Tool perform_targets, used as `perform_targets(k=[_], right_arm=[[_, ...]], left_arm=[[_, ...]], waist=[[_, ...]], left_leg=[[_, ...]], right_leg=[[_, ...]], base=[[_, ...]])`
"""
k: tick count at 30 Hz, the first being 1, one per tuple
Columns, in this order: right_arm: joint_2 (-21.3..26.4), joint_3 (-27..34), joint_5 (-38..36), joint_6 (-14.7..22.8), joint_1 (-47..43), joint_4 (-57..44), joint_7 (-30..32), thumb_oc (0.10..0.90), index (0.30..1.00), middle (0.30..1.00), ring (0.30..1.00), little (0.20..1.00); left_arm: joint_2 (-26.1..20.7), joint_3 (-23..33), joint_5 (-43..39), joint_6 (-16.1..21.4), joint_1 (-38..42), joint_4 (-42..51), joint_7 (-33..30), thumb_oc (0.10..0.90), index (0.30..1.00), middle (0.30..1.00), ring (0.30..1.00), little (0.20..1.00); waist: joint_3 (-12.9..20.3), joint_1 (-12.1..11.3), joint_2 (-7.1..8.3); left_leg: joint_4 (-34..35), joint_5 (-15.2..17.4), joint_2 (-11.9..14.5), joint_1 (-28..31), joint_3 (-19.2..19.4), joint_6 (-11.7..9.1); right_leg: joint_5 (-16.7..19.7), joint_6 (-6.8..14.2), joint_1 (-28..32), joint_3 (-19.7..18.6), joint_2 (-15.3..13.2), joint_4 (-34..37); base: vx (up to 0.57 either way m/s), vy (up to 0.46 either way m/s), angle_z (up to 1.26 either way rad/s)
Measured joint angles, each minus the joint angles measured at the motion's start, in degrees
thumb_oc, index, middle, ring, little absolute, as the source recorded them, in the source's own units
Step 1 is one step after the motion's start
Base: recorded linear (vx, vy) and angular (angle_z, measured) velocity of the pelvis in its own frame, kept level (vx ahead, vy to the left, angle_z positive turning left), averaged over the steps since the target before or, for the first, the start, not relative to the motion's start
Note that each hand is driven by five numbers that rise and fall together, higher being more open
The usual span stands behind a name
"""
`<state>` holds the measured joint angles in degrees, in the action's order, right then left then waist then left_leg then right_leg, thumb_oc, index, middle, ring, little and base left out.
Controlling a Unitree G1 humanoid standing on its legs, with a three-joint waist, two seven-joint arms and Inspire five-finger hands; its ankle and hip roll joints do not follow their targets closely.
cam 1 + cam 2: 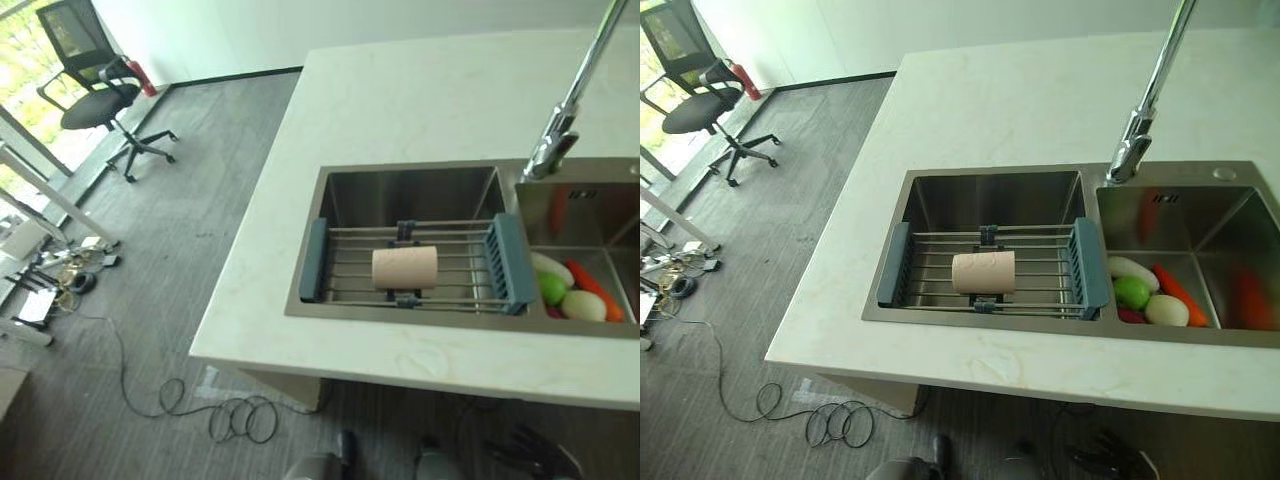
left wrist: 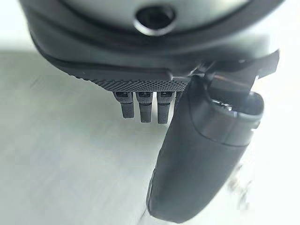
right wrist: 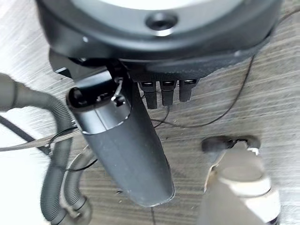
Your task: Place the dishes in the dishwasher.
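Far upper left of the frame there's a black office chair (image 1: 95, 95) on the grey floor (image 1: 180, 300), with a red fire extinguisher (image 1: 141, 78) leaning by the wall right next to it. Lower left is a messy pile of cables and adapters (image 1: 60, 270) near some white furniture legs.

Center of the frame is the white desk (image 1: 420, 110) with a double stainless sink (image 1: 410, 195) cut into it. The left basin has a wire drying rack (image 1: 415, 262) with blue-grey ends spanning it, and the only dish I can spot, a tan cup (image 1: 404, 268), is lying on its side in the middle of that rack.

Moving right, a chrome faucet (image 1: 570, 100) rises from the divider toward the upper right corner. The right basin holds a little heap of produce: a white vegetable (image 1: 548, 268), a green one (image 1: 552, 289), a pale round one (image 1: 583, 305) and a carrot (image 1: 595, 288), all bunched together and touching.

Left hand (image 2: 187, 154) in its wrist view hangs over a pale surface, fingers relaxed and straight, nothing in it. Right hand (image 3: 126, 150) in its own view is the same deal, loose and empty, above the wood-look floor beside some grey corrugated hoses (image 3: 56, 154).
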<state>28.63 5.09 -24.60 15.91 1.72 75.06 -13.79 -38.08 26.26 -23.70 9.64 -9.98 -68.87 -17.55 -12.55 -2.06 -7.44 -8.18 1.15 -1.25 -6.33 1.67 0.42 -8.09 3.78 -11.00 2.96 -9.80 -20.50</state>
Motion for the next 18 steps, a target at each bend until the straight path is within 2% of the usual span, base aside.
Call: perform_targets(k=[1,2,3,5,6,8,10,11,12,15,17,18], right_arm=[[-0.1,0.0,-0.9,0.0,0.0,-0.6,0.0,0.800,0.900,0.900,0.900,0.900],[-0.9,-0.9,-1.3,-0.3,-0.3,-1.2,0.1,0.800,0.900,0.900,0.900,0.900],[-1.7,-1.7,-1.5,-0.5,-0.8,-2.1,0.5,0.800,0.900,0.900,0.900,0.900],[-2.7,-2.3,-2.7,-0.9,-0.6,-3.3,1.4,0.800,0.900,0.900,0.900,0.900],[-3.8,-2.6,-3.7,-1.5,-0.8,-3.2,1.9,0.800,0.900,0.900,0.900,0.900],[-4.4,-2.6,-4.6,-1.6,-1.2,-3.1,2.1,0.800,0.900,0.900,0.900,0.900],[-5.2,-2.7,-6.1,-2.4,-1.1,-2.1,2.6,0.800,0.900,0.900,0.900,0.900],[-5.9,-2.6,-6.1,-3.1,-1.7,-2.3,2.6,0.800,0.900,0.900,0.900,0.900],[-6.3,-2.6,-6.1,-3.0,-2.3,-2.7,2.7,0.800,0.900,0.900,0.900,0.900],[-8.0,-2.5,-6.1,-3.1,-4.0,-2.7,2.7,0.800,0.900,0.900,0.900,0.900],[-8.2,-2.5,-6.1,-3.2,-4.2,-2.7,2.7,0.800,0.900,0.900,0.900,0.900],[-8.1,-2.5,-6.1,-3.3,-3.8,-2.5,2.8,0.800,0.900,0.900,0.900,0.900]], left_arm=[[-3.8,3.2,2.9,1.8,-0.3,4.3,-4.6,0.800,0.900,0.900,0.900,0.900],[-8.1,6.1,7.3,1.9,1.2,8.8,-7.5,0.800,0.900,0.900,0.900,0.900],[-12.2,6.8,9.9,3.2,2.5,12.2,-9.5,0.800,0.900,0.900,0.900,0.900],[-15.9,7.7,10.8,5.9,4.6,18.7,-9.9,0.800,0.900,0.900,0.900,0.900],[-19.9,7.3,8.3,9.4,7.4,25.5,-7.6,0.800,0.900,0.900,0.900,0.900],[-22.3,6.6,5.7,13.1,10.0,31.6,-4.2,0.800,0.900,0.900,0.900,0.900],[-22.4,1.7,-9.8,12.3,16.9,47.7,6.3,0.800,0.900,0.900,0.900,0.900],[-23.3,-1.2,-12.7,13.6,18.2,55.3,12.5,0.800,0.900,0.900,0.900,0.900],[-23.7,-4.3,-13.8,14.0,19.5,60.3,16.9,0.800,0.900,0.900,0.900,0.900],[-23.1,-17.1,-14.0,9.3,24.9,73.5,24.2,0.800,0.900,0.900,0.900,0.900],[-23.0,-21.4,-13.6,8.2,26.9,76.3,28.2,0.800,0.900,0.900,0.900,0.900],[-23.0,-22.4,-13.2,7.7,27.9,76.2,28.9,0.800,0.900,0.900,0.900,0.900]], waist=[[0.5,-0.3,-1.17],[0.4,-1.5,-0.89],[0.4,-1.7,-0.40],[0.5,-2.5,0.39],[0.5,-2.8,1.55],[0.6,-2.6,2.43],[0.6,-3.0,3.30],[0.6,-2.8,3.96],[0.6,-1.7,4.08],[0.6,1.2,4.01],[0.7,3.7,3.29],[0.7,4.0,3.14]], left_leg=[[0.3,-0.6,0.0,-0.7,0.0,-0.3],[0.5,-0.8,0.4,-0.6,0.3,-0.7],[0.6,-1.1,0.7,-0.6,0.5,-1.1],[0.5,-0.9,1.3,-0.5,1.0,-1.5],[0.4,-0.9,1.5,-0.5,0.9,-1.7],[0.3,-0.9,1.6,-0.5,1.1,-1.8],[-0.6,-0.8,1.6,-0.4,1.0,-2.3],[-0.6,-1.0,1.7,-0.3,1.3,-2.0],[-0.7,-0.8,1.8,-0.1,1.8,-1.9],[-1.1,0.6,2.5,1.6,3.9,-2.3],[-1.6,1.0,3.4,1.7,4.5,-2.6],[-1.6,1.1,3.7,1.9,4.5,-2.8]], right_leg=[[-0.2,-0.2,-1.3,-0.1,-0.1,-1.0],[-0.5,-0.6,-2.0,0.1,0.0,-1.8],[-0.7,-0.8,-2.4,0.5,0.1,-2.5],[-0.7,-0.8,-2.6,1.0,0.2,-2.7],[-0.8,-0.9,-2.7,1.1,0.4,-3.1],[-1.0,-1.0,-2.9,0.9,0.4,-3.5],[-1.3,-0.9,-2.5,1.0,0.4,-3.6],[-1.2,-0.9,-2.5,0.9,0.5,-3.6],[-1.2,-0.8,-2.5,0.9,0.4,-3.5],[-1.0,-0.6,-1.9,0.1,1.0,-3.1],[0.1,-0.5,-1.4,-0.1,1.8,-2.3],[0.4,-0.7,-1.5,-0.4,2.3,-2.2]], base=[[-0.03,-0.073,-0.10],[-0.01,-0.098,-0.08],[0.01,-0.099,-0.15],[0.02,-0.076,-0.12],[0.03,-0.097,-0.08],[0.06,-0.092,-0.02],[0.02,-0.046,0.00],[0.03,-0.061,-0.14],[0.06,-0.067,-0.36],[0.05,-0.049,-0.42],[0.05,-0.032,-0.37],[0.05,-0.023,-0.29]])
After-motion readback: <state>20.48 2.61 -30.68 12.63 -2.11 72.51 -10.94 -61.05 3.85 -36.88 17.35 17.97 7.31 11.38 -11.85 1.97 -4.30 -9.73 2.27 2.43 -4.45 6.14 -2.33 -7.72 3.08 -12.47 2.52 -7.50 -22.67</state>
